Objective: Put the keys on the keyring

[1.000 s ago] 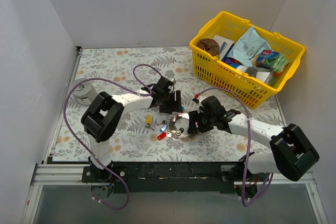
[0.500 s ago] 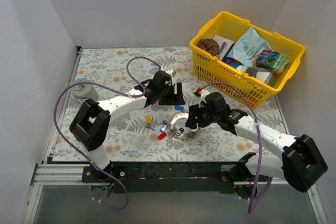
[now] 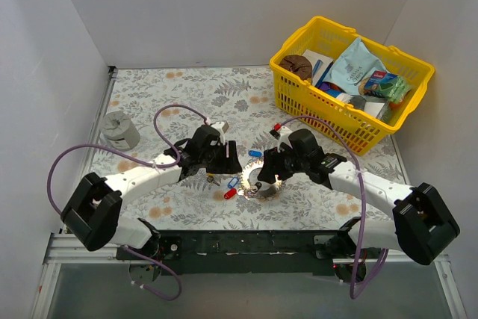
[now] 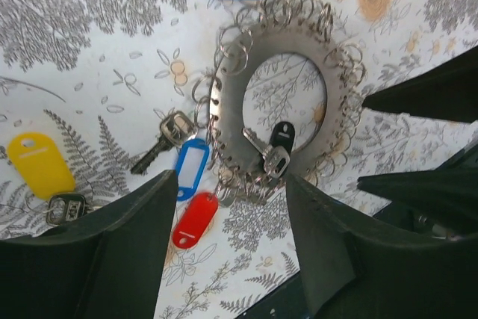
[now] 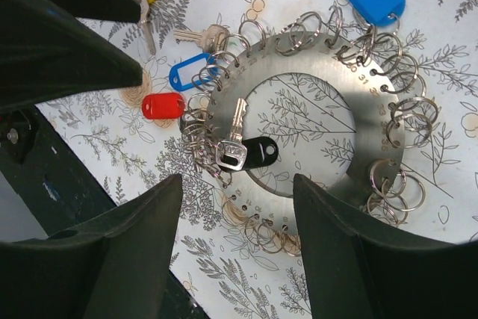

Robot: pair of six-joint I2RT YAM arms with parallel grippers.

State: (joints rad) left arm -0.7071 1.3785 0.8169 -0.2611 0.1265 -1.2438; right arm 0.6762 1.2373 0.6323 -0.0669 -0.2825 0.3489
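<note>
The keyring disc [image 5: 377,134] bears tiny stamped numbers, one perhaps 31; nothing else legible

Yellow basket [image 3: 351,84] occupies the far right corner of the worktop [image 3: 149,87]. Grey cylinder [image 3: 121,129] stands by the left edge. Left claw [image 3: 224,163] and right claw [image 3: 264,172], both spread wide, crowd the keyring [image 3: 267,190] toward the middle of the near edge, with keys [image 3: 230,193] strewn between them. Bare surface runs along the far edge to the far left corner.
</note>
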